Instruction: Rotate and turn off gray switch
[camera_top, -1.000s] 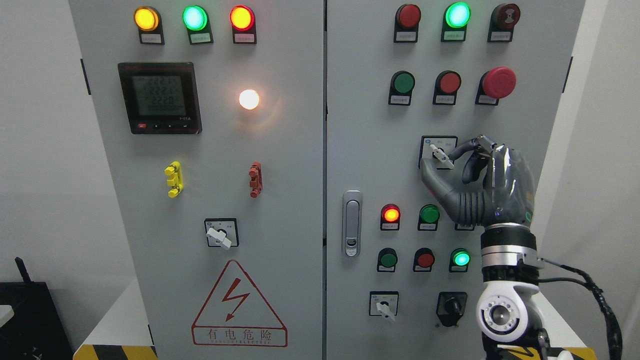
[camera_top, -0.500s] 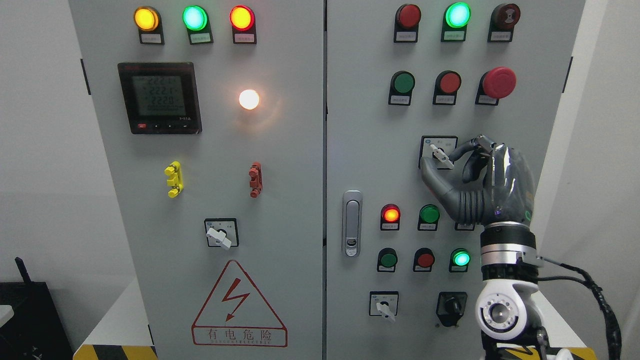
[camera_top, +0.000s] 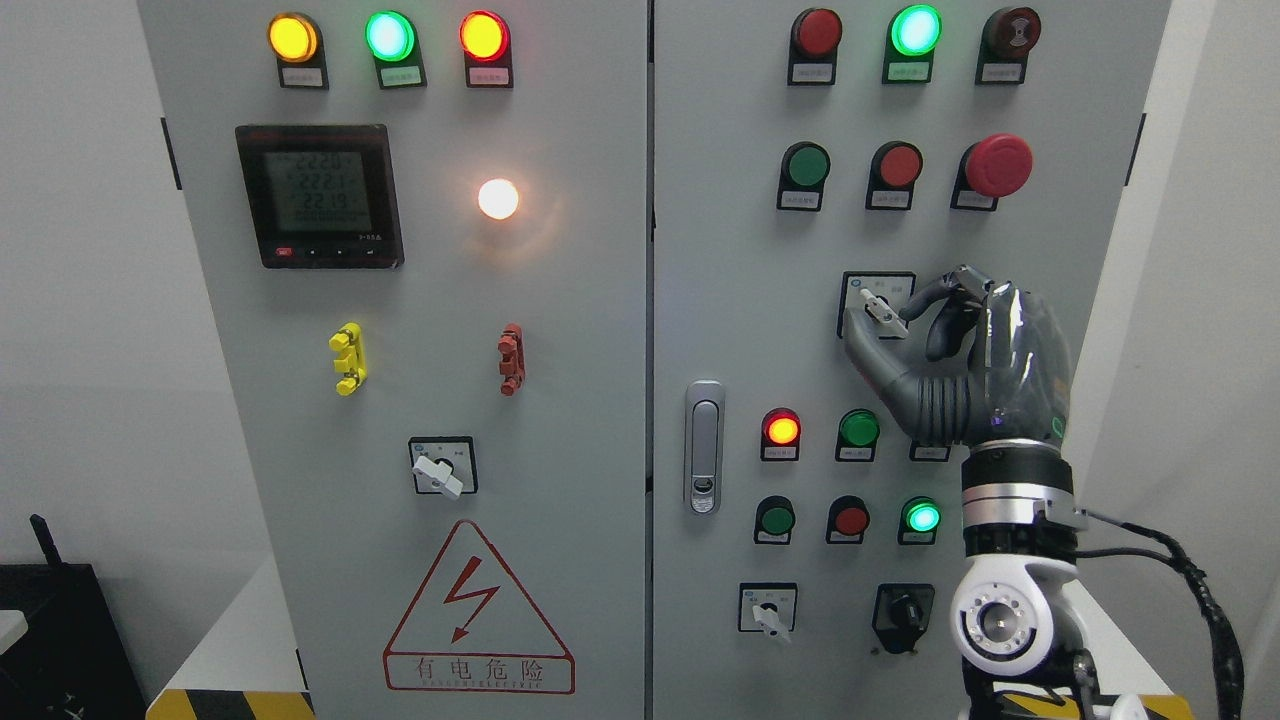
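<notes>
The gray rotary switch (camera_top: 884, 310) sits on a black-framed plate on the cabinet's right door, below the red mushroom button. Its white-gray knob is tilted, its upper end pointing up-left. My right hand (camera_top: 890, 318) rises from the lower right and is curled around the knob: the thumb lies under its left side and the fingertips (camera_top: 962, 282) bend over its right side. The hand hides the plate's right part. The left arm does not show.
The gray cabinet (camera_top: 600, 400) fills the view. Around the hand are a lit red lamp (camera_top: 781, 429), a green lamp (camera_top: 858, 428), a lit green button (camera_top: 921, 517), a black selector (camera_top: 903, 610) and a door latch (camera_top: 704, 445). Another gray switch (camera_top: 441, 470) sits on the left door.
My right hand has risen slightly and its fingers have shifted a little on the knob. The knob's tilt looks about the same. The meter digits have changed.
</notes>
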